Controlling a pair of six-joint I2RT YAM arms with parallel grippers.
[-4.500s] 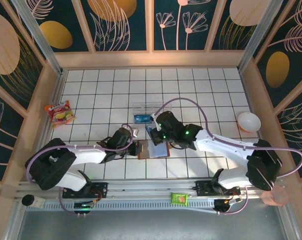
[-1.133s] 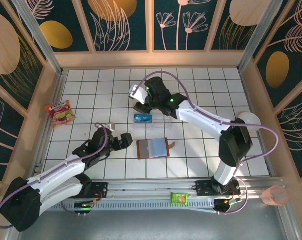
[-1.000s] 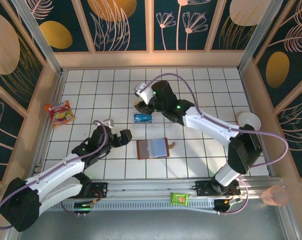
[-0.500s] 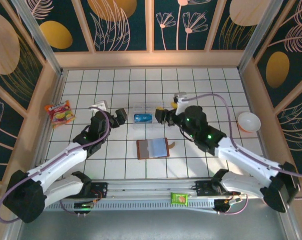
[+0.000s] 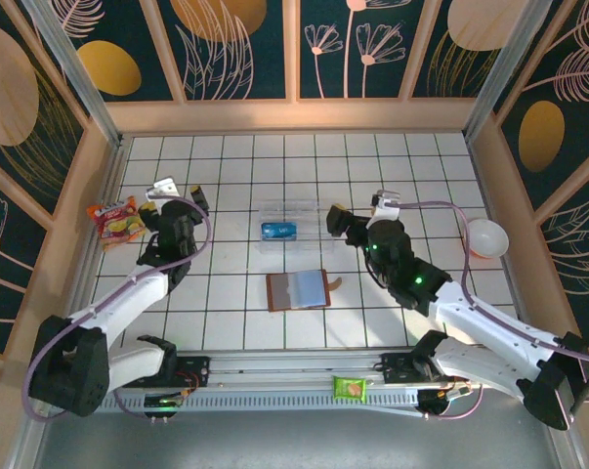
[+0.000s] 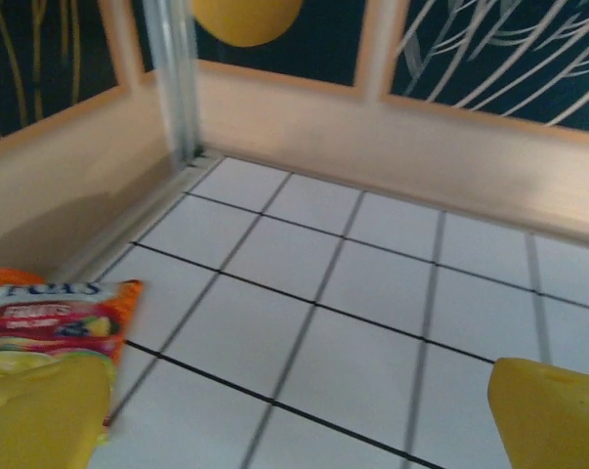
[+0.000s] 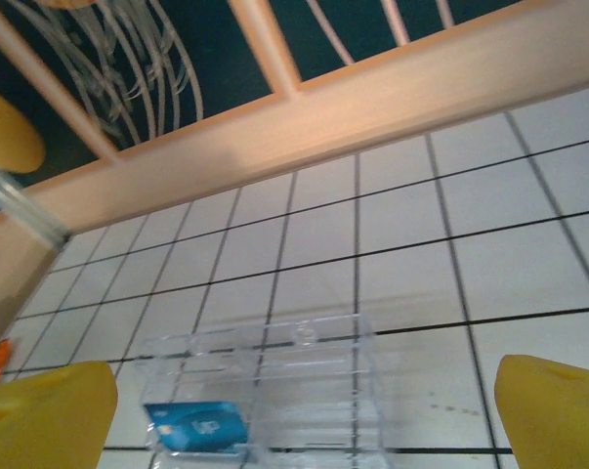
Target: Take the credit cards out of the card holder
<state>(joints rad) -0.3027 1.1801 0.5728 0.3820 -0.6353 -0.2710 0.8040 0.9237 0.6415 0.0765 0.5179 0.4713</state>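
Left jaws are spread wide and empty above the white tiled worktop (image 5: 226,166) at far left, beside a red-and-orange snack packet (image 5: 116,220). That arm stretches along the left side. Right jaws are likewise spread wide, holding nothing, raised just right of a clear plastic box (image 5: 304,213), the arm bent at its elbow. A blue rectangular credit card (image 5: 278,231) lies inside the box. The flat brown leather card holder (image 5: 299,290) lies open on the worktop, nearer, between both arms.
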